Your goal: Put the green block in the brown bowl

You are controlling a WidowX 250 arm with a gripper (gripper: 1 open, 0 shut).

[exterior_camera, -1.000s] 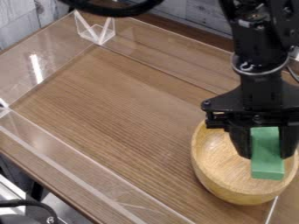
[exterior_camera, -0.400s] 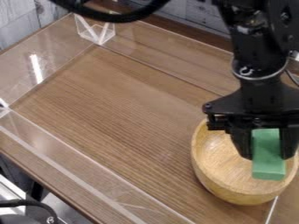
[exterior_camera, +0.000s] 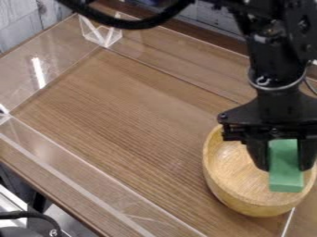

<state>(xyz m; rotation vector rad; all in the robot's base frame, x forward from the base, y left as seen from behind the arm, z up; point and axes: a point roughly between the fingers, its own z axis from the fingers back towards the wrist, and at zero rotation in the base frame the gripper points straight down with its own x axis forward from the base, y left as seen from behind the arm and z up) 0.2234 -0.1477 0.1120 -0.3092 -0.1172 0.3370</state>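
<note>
Black gripper (exterior_camera: pixel 283 153) hangs over the brown bowl (exterior_camera: pixel 235 180), pointing steeply down, its fingers clamped on the green block (exterior_camera: pixel 286 167); the block stands on end between them, its lower part inside the bowl's rim, though whether it touches the bowl's floor cannot be told; the black arm (exterior_camera: pixel 275 56) rises from the gripper to the top edge of the view; the bowl sits near the right front corner of the wooden table (exterior_camera: pixel 124 106); clear plastic walls (exterior_camera: pixel 50 153) edge the table.
</note>
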